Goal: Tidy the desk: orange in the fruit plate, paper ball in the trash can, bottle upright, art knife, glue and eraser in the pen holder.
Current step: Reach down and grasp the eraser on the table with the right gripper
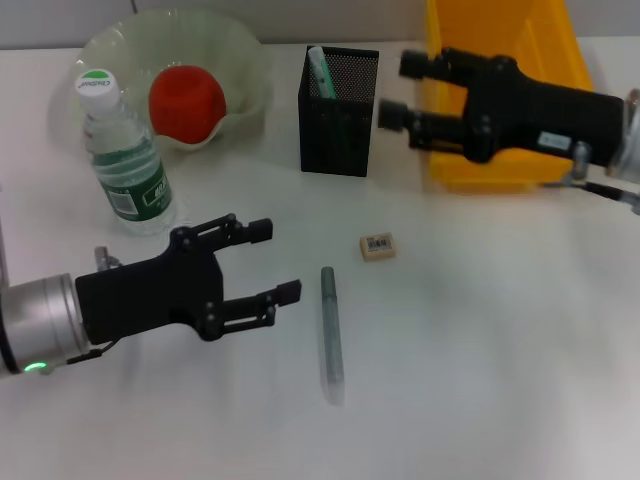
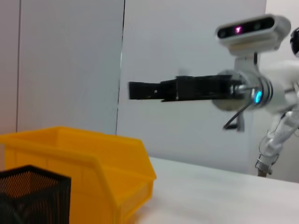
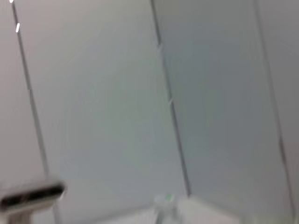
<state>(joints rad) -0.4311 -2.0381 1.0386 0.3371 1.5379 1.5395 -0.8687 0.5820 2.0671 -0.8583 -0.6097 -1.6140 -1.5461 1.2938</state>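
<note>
On our white bench (image 1: 500, 350), just to the right of our left pincer (image 1: 275, 262), lies the long grey art knife (image 1: 331, 335), and the small beige eraser with the barcode label (image 1: 378, 246) sits a little farther back and to the right. We think the next job is to pick up one of these two and drop it in the tall square black mesh pen holder (image 1: 338, 112), which already has a green and white stick poking out of it. To do it well, we should line the right pincer up across the thin knife, come down softly so we do not push it away, and grab it near the middle so it does not tip. The left pincer is wide open, holds nothing and touches nothing. Our right pincer (image 1: 399, 90) hangs over the near left part of the big bright yellow plastic trash can (image 1: 540, 40), close to the pen holder; its two fingers look apart and we see nothing between them. The round red-orange orange (image 1: 186, 101) is already in the wavy pale green fruit plate (image 1: 240, 60) at the back left. The clear water bottle with the green label and white cap (image 1: 122, 160) stands upright just in front of the plate. We cannot see the paper ball anywhere.
</note>
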